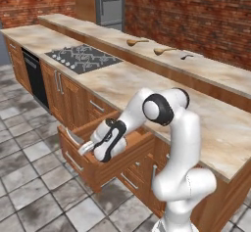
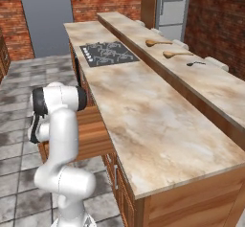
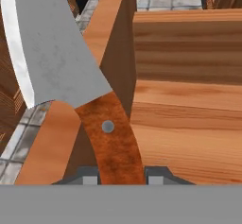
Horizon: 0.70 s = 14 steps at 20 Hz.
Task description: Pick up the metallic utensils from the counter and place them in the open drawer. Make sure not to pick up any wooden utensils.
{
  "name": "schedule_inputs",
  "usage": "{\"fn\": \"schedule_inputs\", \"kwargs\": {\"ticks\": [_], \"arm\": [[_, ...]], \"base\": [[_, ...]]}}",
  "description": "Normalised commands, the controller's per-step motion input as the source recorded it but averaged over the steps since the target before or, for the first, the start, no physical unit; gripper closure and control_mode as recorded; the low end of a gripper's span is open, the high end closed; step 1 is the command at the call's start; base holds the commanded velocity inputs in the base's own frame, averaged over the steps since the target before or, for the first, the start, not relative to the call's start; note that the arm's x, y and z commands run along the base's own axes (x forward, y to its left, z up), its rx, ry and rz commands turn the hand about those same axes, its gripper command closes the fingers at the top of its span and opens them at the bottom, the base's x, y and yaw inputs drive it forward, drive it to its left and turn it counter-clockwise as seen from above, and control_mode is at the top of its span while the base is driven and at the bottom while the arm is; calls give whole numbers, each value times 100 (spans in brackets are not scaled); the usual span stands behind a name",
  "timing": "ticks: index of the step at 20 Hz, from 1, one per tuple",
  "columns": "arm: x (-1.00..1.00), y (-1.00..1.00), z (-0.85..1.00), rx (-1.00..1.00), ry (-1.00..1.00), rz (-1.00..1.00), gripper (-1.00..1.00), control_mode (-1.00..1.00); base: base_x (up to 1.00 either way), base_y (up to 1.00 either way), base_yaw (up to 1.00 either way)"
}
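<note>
You have the long beige counter (image 1: 147,84) running across the scene on brown cabinets, with the black cooktop (image 1: 83,58) set into it toward the far end. Behind it sits a raised second ledge (image 1: 211,72), and on that ledge you can see two tan wooden spoons (image 1: 137,41), one beside the other, with the small dark spoon (image 1: 187,57) lying a little further along, apart from them.

Below the counter edge, the wide wooden drawer (image 1: 127,152) stands pulled out over the tiled floor (image 1: 29,177); in the right base view you see the drawer (image 2: 93,132) from its side, partly hidden behind the white arm.

Your arm bends down from its shoulder and reaches over the drawer's open top. The gripper (image 1: 88,148) hangs at the outer front corner of the drawer, just above its rim.

Look at the hand view: your gripper (image 3: 116,178) is clenched on the knife (image 3: 66,72), its two fingertips pressed on either side of the reddish-brown handle near its end. The silver blade points away from the hand and extends out beyond the drawer wall, over the floor tiles. The bare wooden drawer (image 3: 189,138) bottom lies just beside the handle, on the right of that view, so the knife is held aloft at the drawer's edge rather than resting inside it
</note>
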Motion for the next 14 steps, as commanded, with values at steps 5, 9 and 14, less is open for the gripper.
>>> {"fn": "schedule_inputs", "kwargs": {"ticks": [5,9,14], "arm": [[-22,72,34,0,17,0,100,-100],[5,28,56,0,7,0,100,-100],[41,-27,51,1,0,-2,100,-100]], "base": [[0,0,0],[0,0,0],[0,0,0]]}}
